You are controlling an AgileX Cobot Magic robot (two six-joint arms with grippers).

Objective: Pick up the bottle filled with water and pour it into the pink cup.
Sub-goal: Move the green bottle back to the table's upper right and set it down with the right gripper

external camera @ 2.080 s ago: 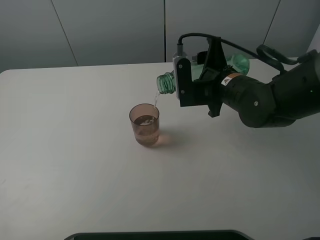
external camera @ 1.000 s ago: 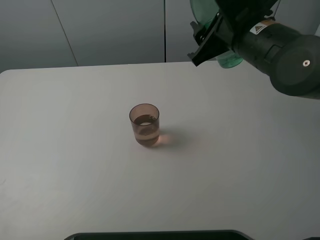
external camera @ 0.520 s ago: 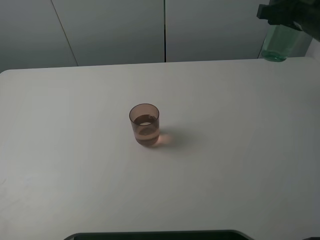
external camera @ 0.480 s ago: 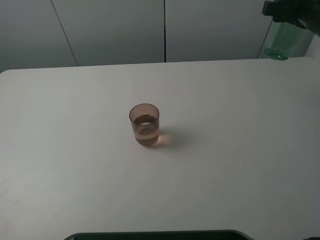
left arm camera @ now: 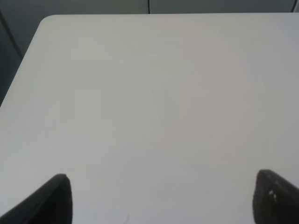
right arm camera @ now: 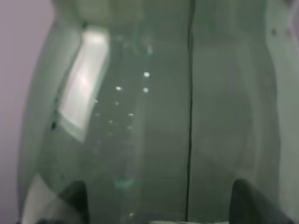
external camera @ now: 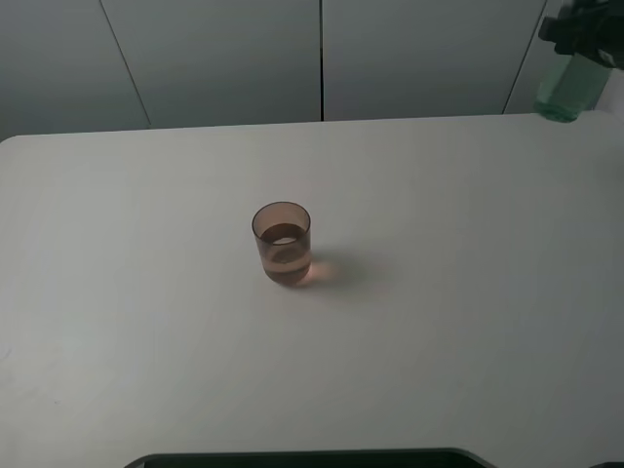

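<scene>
- While the right gripper (external camera: 583, 31) sits at the far right top corner of the ext. high view, mostly cut off by the frame, it is clamped on the bottle (external camera: 565, 93). The bottle's lower part hangs below it, base down, approx. upright.
- Bottle base is near the far right corner of the table (external camera: 439, 370); it hangs clear of the top.
- Rt wrist view: the green-tinted bottle wall fills the pic, w/ small droplets on it and a thin dark vertical line seen through it. The right fingertips (right arm camera: 74, 198) show dark on either side, against the wall.
- The pink cup (external camera: 282, 244) stands upright approx. mid-table, well apart from the bottle. It is partly filled w/ liquid, and a soft pinkish shadow lies on the table just beside it.
- The left gripper (left arm camera: 161, 198) has jaws spread wide. Its left fingertips (left arm camera: 56, 200) sit at opposite corners of the left wrist pic, w/ only bare white table top between them.
- Grey wall panels (external camera: 214, 58) stand behind the table.
</scene>
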